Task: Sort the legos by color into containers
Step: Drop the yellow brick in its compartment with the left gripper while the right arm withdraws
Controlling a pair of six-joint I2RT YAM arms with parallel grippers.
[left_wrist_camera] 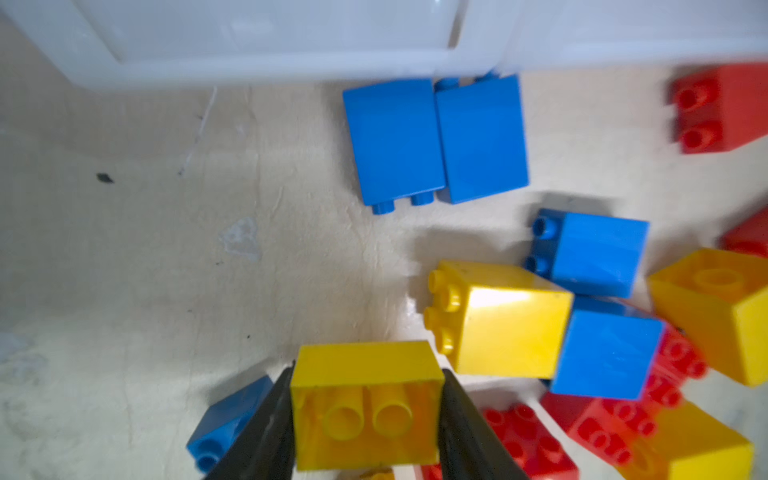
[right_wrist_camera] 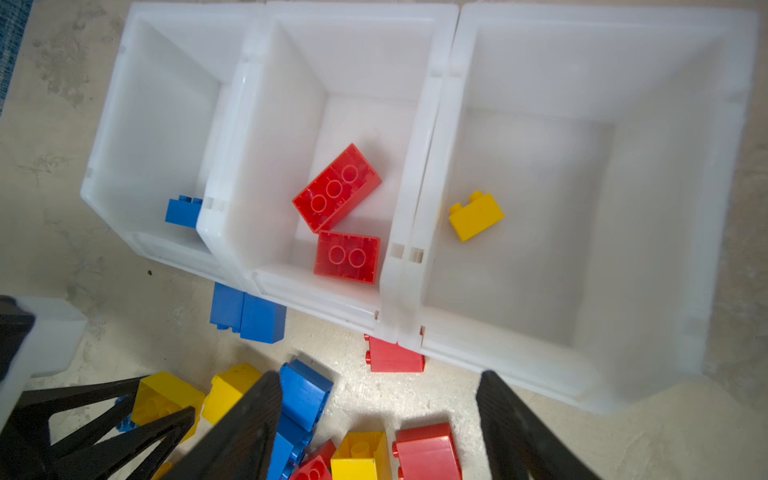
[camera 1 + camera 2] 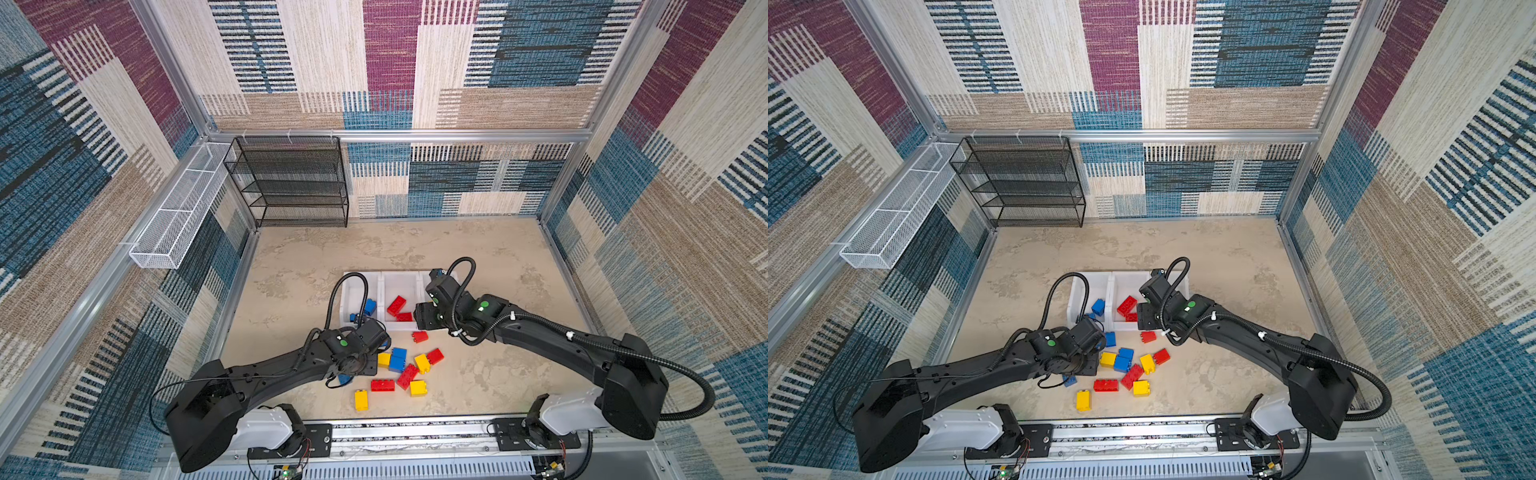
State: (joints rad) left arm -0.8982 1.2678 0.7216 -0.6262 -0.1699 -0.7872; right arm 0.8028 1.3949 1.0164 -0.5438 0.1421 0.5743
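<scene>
Status: early. The colour scheme is set, most bricks are unsorted.

**Done:**
- Three white bins (image 2: pixel 428 137) stand in a row on the table (image 3: pixel 478 374).
- End bin (image 2: pixel 158 104) has a blue brick (image 2: pixel 183 212) at its near wall. The rim half hides it, so there may be more.
- Middle bin (image 2: pixel 291 124) has an oblong red brick (image 2: pixel 337 188) and a shorter red brick (image 2: pixel 347 257), both hollow side up.
- Other end bin (image 2: pixel 582 208) has one small yellow brick (image 2: pixel 476 216).
- No mixed colours visible in any bin.

**In hand:**
- Left claw (image 1: pixel 368 386) is closed on a yellow brick (image 1: pixel 365 361), with a finger flat on each of two opposite sides and the hollow underside facing the wrist camera.
- It sits at the edge of the pile, in front of the bins. Can't tell if it's off the table.
- Right claw (image 2: pixel 378 399) is open and empty, hovering by the bins' near rim.

**Left:**
- Loose pile (image 3: pixel 407 376) in front of the bins, with blue, red and yellow mixed, roughly a dozen.
- Two blue bricks (image 1: pixel 392 141) lie side by side just beside the bins' front wall.
- A red brick (image 2: pixel 395 357) is up against that wall at the divider between the middle and other end bins.

Estimate: about a fifth binned. The held yellow goes to the other end bin, which is on the right arm's side.
</scene>
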